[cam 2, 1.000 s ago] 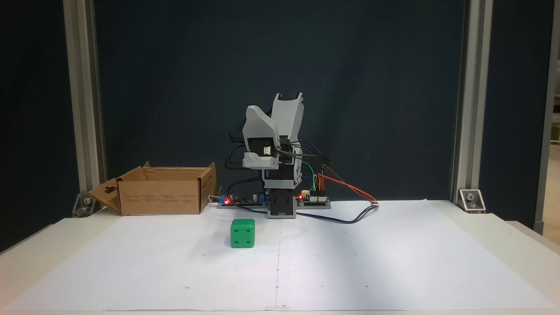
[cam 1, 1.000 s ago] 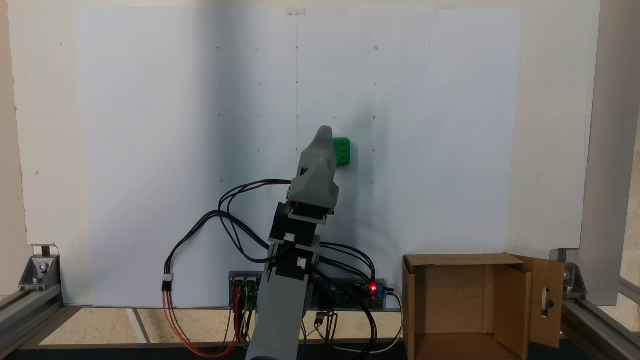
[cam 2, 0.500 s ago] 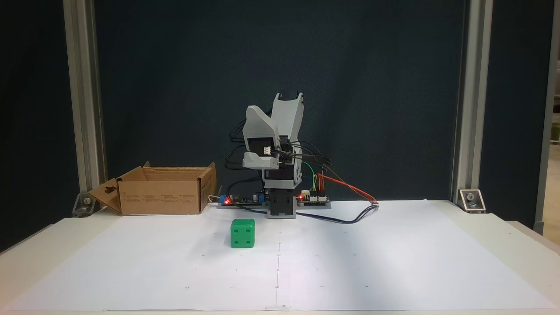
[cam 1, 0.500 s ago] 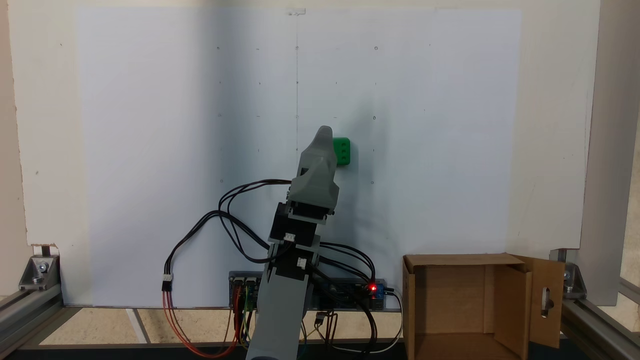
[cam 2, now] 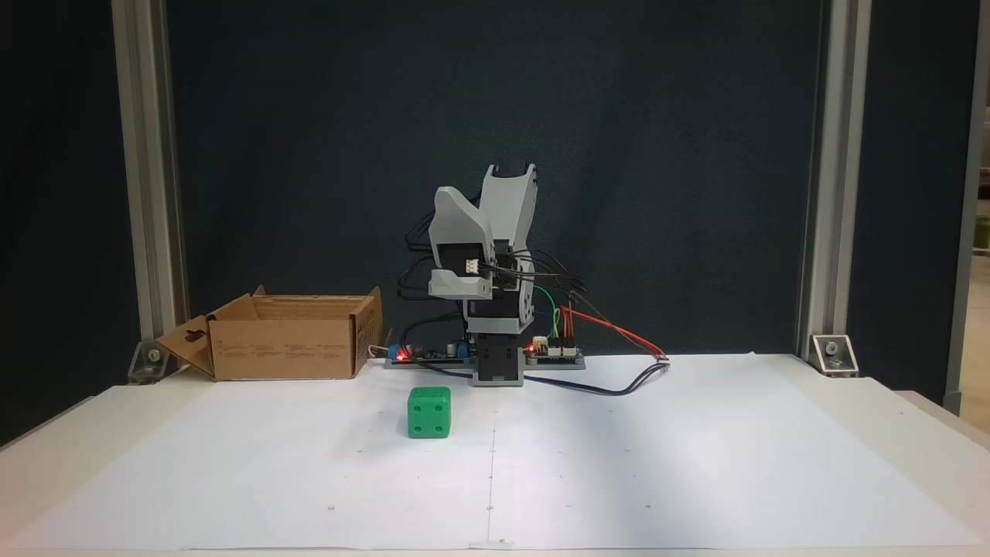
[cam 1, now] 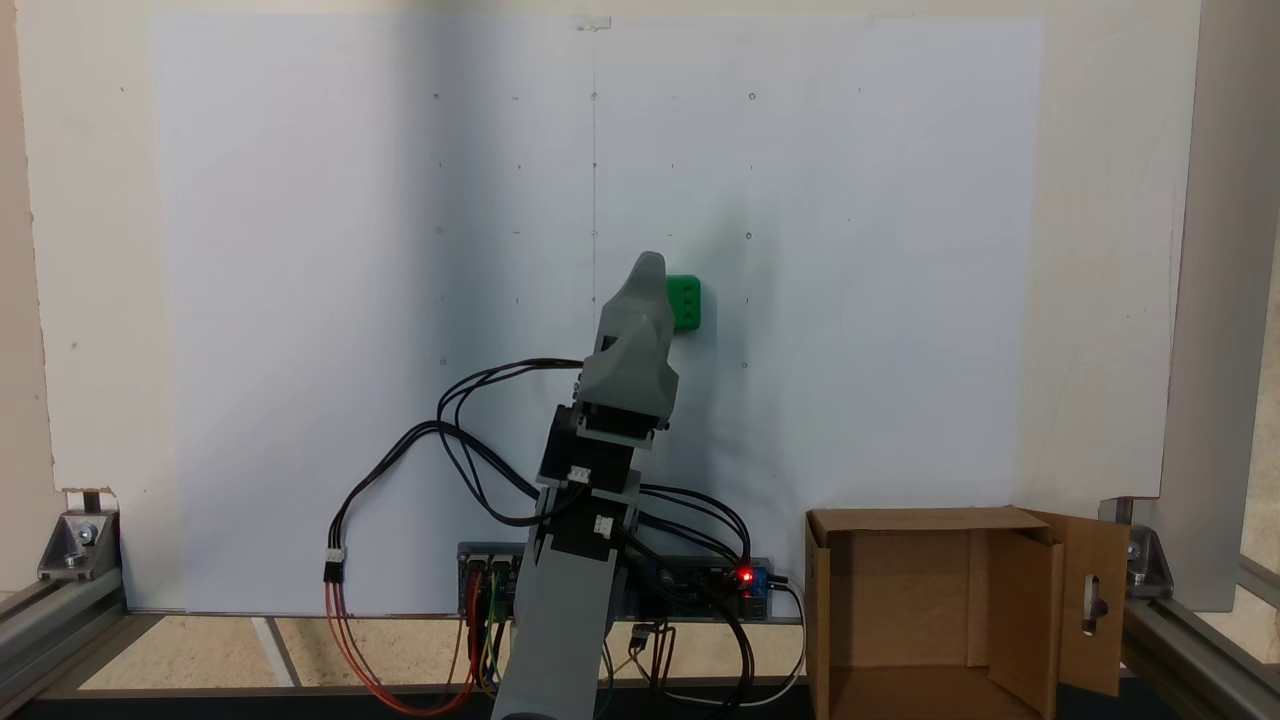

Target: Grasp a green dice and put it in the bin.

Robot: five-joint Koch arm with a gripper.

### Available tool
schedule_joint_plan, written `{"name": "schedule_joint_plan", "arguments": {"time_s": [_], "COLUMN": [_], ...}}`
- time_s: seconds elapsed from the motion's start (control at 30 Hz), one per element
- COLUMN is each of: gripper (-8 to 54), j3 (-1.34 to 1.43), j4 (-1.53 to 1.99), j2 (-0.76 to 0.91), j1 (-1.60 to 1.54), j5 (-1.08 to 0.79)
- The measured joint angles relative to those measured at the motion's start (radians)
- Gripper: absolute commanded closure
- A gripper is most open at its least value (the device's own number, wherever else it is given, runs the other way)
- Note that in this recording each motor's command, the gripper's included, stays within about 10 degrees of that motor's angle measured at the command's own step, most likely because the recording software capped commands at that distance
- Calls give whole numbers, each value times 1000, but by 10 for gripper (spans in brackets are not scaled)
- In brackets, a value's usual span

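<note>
The green dice (cam 1: 685, 303) (cam 2: 429, 412) rests on the white paper sheet, a short way in front of the arm's base. The arm is folded up over its base. My grey gripper (cam 1: 650, 266) (cam 2: 461, 285) hangs well above the table, behind the dice and not touching it. From above, its tip covers the dice's left edge. Only one grey tip shows, so the jaws' state stays unclear. Nothing visible is held. The bin (cam 1: 905, 590) (cam 2: 286, 348), an open brown cardboard box with a slotted flap, stands beside the base, at right from above and at left from the front.
Circuit boards (cam 2: 553, 352) with red lights and loose cables (cam 1: 400, 450) lie around the arm's base. Aluminium frame posts (cam 2: 147, 193) and corner brackets (cam 1: 75, 540) stand at the table's corners. The white paper sheet (cam 2: 696, 464) covers most of the tabletop.
</note>
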Motion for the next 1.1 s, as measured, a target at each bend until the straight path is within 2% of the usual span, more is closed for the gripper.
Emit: {"name": "schedule_joint_plan", "arguments": {"time_s": [0.5,0.77,0.87,1.1], "gripper": [11,15,15,16], "j3": [0,-15,-98,-545], "j4": [3,132,337,815], "j2": [0,0,0,0], "j1": [0,-26,-29,-29], "j5": [0,0,0,0]}}
